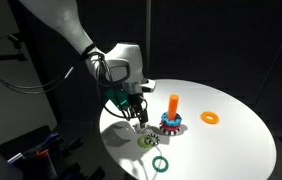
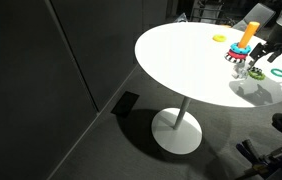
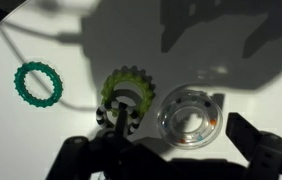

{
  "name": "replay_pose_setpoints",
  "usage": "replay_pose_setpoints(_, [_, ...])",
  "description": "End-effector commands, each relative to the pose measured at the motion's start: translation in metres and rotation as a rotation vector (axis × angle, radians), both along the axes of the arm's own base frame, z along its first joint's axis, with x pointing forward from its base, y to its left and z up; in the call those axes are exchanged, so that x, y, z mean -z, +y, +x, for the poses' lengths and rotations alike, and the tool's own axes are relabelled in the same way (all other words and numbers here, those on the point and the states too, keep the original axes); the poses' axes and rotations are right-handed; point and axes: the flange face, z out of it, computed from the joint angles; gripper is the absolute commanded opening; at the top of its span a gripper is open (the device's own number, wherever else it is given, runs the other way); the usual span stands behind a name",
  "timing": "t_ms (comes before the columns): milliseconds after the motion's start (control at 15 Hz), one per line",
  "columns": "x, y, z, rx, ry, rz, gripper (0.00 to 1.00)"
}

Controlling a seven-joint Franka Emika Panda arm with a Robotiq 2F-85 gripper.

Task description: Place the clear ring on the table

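Exterior view, arm entering from the upper corner:
- End effector (image 1: 136,116) hanging low over the tabletop (image 1: 231,145), above the clear ring.
- Stacker (image 1: 172,118) with an upright orange peg, just beside the lime ring.
- Green ring (image 1: 159,163) near the lime ring, toward the tabletop edge.
- Orange ring (image 1: 211,118) well apart from the lime ring, beyond the stacker.
- Clear ring only faintly discernible here.

Exterior view, showing the pedestal base:
- Tabletop (image 2: 181,60) round and white, on a single post.
- Lime ring (image 2: 251,72) flat near the right edge.
- Stacker (image 2: 245,42) just behind the lime ring.
- End effector (image 2: 265,54) above the clear ring and partly cut off by the frame.
- Green ring (image 2: 279,72) close beside the lime ring.
- Orange ring (image 2: 219,38) apart from the lime ring, past the stacker.

Wrist view:
- Clear ring (image 3: 189,118) lying flat on the tabletop (image 3: 21,140), just beside the lime ring (image 3: 126,95) and not touching it.
- End effector (image 3: 181,140) spread wide, gripping nothing.
- One of the fingers (image 3: 261,148) on the far side of the clear ring from the lime ring, the other overlapping the lime ring's near rim.
- Clear ring between the two fingers.
- Green ring (image 3: 38,83) well apart from the lime ring, on the side away from the clear ring.
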Motion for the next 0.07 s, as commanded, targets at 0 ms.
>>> replay_pose_setpoints(0, [-0.0005,-0.0002,0.0002,-0.001,0.001,0.000,1.00])
